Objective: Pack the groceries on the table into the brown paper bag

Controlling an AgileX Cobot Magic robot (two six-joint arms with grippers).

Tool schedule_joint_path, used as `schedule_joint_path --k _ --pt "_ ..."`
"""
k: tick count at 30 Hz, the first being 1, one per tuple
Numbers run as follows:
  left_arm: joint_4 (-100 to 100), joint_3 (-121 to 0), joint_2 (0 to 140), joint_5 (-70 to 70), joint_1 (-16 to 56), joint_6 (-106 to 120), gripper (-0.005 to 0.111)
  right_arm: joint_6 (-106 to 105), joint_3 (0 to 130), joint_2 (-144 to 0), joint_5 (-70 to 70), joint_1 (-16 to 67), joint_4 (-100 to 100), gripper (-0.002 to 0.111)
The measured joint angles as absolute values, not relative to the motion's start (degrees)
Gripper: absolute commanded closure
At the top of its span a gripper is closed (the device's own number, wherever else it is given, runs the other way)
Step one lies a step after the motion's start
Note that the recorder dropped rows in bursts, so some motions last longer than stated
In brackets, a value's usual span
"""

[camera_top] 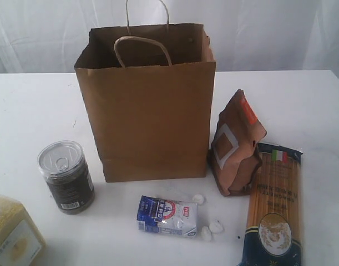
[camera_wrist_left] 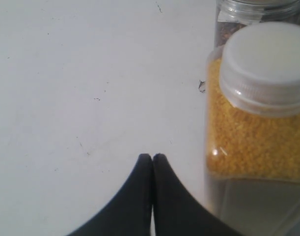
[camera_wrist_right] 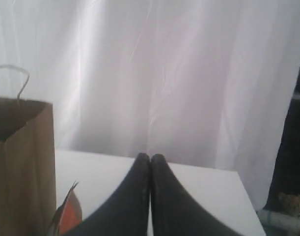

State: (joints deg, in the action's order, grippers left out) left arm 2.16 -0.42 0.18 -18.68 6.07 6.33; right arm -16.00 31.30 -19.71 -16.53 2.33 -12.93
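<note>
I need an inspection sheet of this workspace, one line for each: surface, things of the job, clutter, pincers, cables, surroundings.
Surface: white table, with a few small dark specks.
Job's things: brown paper bag upright, mouth open; small can, yellow-grain container, blue-white pouch, brown pouch and spaghetti pack all outside it, on the table.
Clutter: white crumbs beside the blue-white pouch.
Pincers: left pincer shut, empty, near the yellow-grain container; right pincer shut, empty, touching nothing.
Cables: nothing seen.
Surroundings: white curtain behind the table.
</note>
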Motion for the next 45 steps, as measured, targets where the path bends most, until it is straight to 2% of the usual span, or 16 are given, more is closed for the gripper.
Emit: schedule_joint_path --k 3,9,19,30,35,37,39,45 --pt "2.2 -0.4 0.2 -18.7 6.1 6.3 0.107 -5.7 24.0 -13.6 -8.4 2.3 -7.8 0.108" --pt "2.2 -0.4 0.2 -18.7 6.1 6.3 0.107 -2.5 12.4 -10.8 -2.8 2.3 -6.2 0.108" --pt "2.0 -0.4 0.2 -18.7 6.1 6.6 0.107 -2.5 10.7 -10.7 -1.9 2.3 -5.9 0.108" --pt "-11.8 -0.3 0.2 -17.9 6.1 12.3 0.107 -2.4 10.7 -10.7 -1.7 2.3 -5.9 0.108" --pt "-3.5 0.0 0.2 -4.4 6.1 5.3 0.107 -2.4 10.7 -10.7 -1.6 2.3 -5.9 0.108" --pt "9.2 0.0 0.2 8.6 6.1 -5.6 0.107 -2.4 10.7 -10.7 -1.6 2.3 -5.9 0.108" --pt "13.9 0.0 0.2 17.2 6.1 -12.1 0.107 -2.4 10.7 -10.7 -1.6 2.3 -5.9 0.108" --pt "17.1 0.0 0.0 33.1 6.1 -18.6 0.107 -2.4 10.7 -10.7 -1.6 2.3 -5.9 0.108"
